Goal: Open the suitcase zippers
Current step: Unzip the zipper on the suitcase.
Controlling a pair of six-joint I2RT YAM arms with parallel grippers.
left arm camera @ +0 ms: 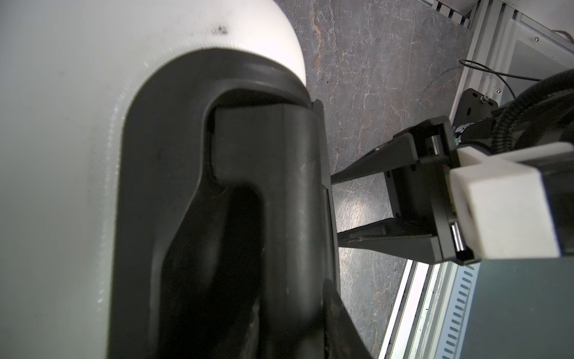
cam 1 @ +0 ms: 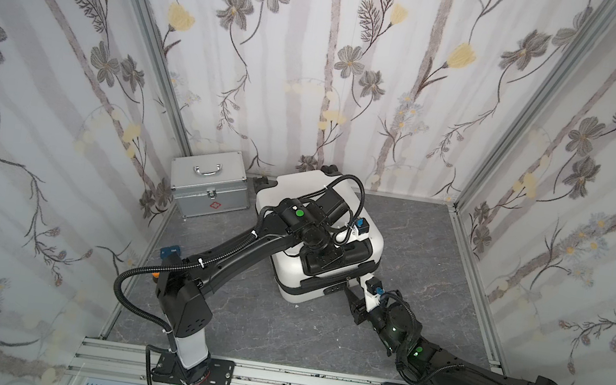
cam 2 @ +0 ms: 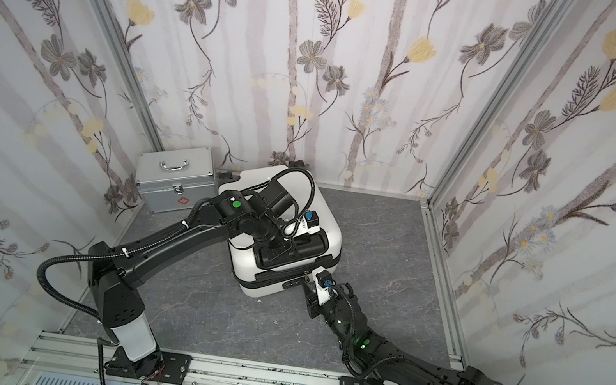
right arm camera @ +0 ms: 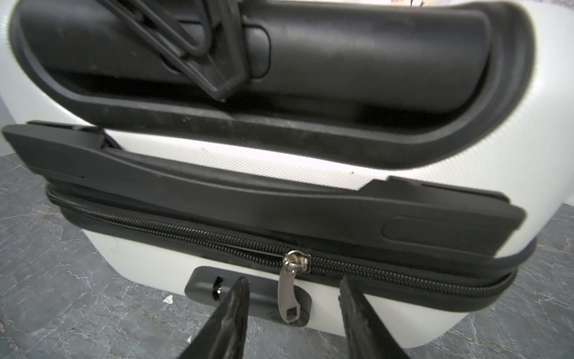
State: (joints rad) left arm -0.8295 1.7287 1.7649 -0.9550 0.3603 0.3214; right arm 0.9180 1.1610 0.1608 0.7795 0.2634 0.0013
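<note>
The white suitcase [cam 1: 289, 272] [cam 2: 242, 270] lies on the grey floor, its black recessed handle panel [right arm camera: 341, 62] facing up. My left gripper [cam 1: 323, 259] [left arm camera: 289, 310] comes down from above and is shut on the black handle bar [left arm camera: 289, 202] in that recess. The black zipper band [right arm camera: 202, 236] runs along the near side under a side handle [right arm camera: 248, 192]. A silver zipper pull [right arm camera: 290, 295] hangs from its slider. My right gripper [right arm camera: 293, 292] [cam 1: 349, 289] is open, one finger on each side of the pull, neither touching it.
A silver aluminium case [cam 1: 209, 187] [cam 2: 177, 179] with a red cross stands at the back left beside the suitcase. Flowered walls close in three sides. An aluminium rail [cam 1: 272, 376] with both arm bases runs along the front.
</note>
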